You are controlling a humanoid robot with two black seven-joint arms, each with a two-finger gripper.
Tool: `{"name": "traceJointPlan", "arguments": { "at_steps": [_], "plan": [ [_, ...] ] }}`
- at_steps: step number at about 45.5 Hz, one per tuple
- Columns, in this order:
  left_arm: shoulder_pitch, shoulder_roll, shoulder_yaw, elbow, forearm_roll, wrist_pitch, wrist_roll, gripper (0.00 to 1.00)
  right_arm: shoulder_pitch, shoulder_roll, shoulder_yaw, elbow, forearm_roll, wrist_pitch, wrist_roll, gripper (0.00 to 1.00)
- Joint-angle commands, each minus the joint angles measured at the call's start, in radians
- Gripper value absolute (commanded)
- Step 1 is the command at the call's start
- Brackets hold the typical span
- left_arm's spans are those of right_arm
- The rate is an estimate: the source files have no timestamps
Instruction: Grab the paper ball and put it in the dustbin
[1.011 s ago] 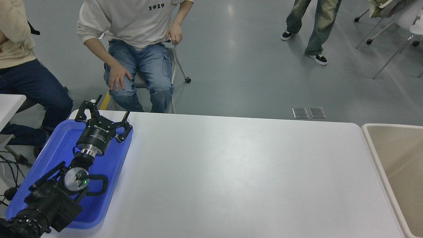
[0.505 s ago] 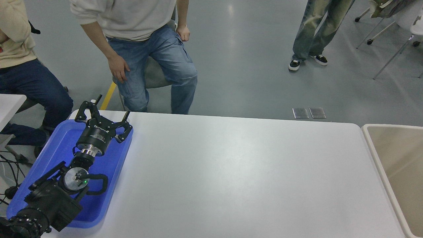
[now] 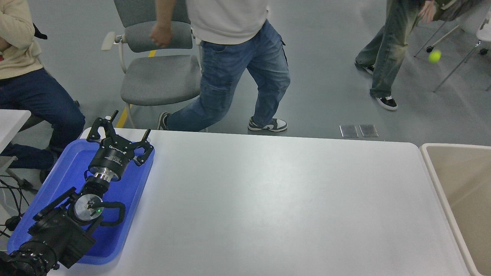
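**One gripper in view, parked over the tray**

One arm, the left, enters from the lower left corner and lies over the blue tray (image 3: 126, 214). The left gripper (image 3: 119, 135) sits at the tray's far end with its fingers (image 3: 96, 129) spread wide, holding nothing; the fingertips point away from the camera, toward the table's far edge.

The white table (image 3: 276, 199) carries only the tray. At the right edge, just beside the table, stands the dustbin (image 3: 433, 172), opening upward, its long axis running from near to far.

Beyond the table: a grey chair (image 3: 157, 76), a standing person (image 3: 238, 69), a seated person (image 3: 27, 84) at left, and a yellow-green ball (image 3: 434, 56) at far right.
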Motion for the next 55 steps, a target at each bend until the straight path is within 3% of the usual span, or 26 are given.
{"name": "traceJointPlan", "arguments": {
  "at_steps": [1,24,25,29,31,55],
  "plan": [
    [0.0,0.0,0.0,0.0,0.0,0.001,0.0,1.0,-0.138,0.067,0.092,-0.075,0.004,-0.264,0.001,0.0],
    [0.0,0.0,0.0,0.0,0.0,0.001,0.0,1.0,-0.175,0.112,0.093,-0.113,0.009,-0.291,0.001,0.0],
    [0.0,0.0,0.0,0.0,0.0,0.001,0.0,1.0,-0.175,0.112,0.092,-0.113,0.007,-0.296,0.0,0.1],
    [0.0,0.0,0.0,0.0,0.0,0.001,0.0,1.0,-0.167,0.109,0.093,-0.121,0.007,-0.34,0.001,0.74],
    [0.0,0.0,0.0,0.0,0.0,0.0,0.0,1.0,-0.167,0.109,0.095,-0.124,0.009,-0.363,0.001,0.89],
    [0.0,0.0,0.001,0.0,0.0,0.0,0.0,1.0,-0.161,0.121,0.096,-0.109,0.01,-0.376,0.001,0.99]
  ]
}}
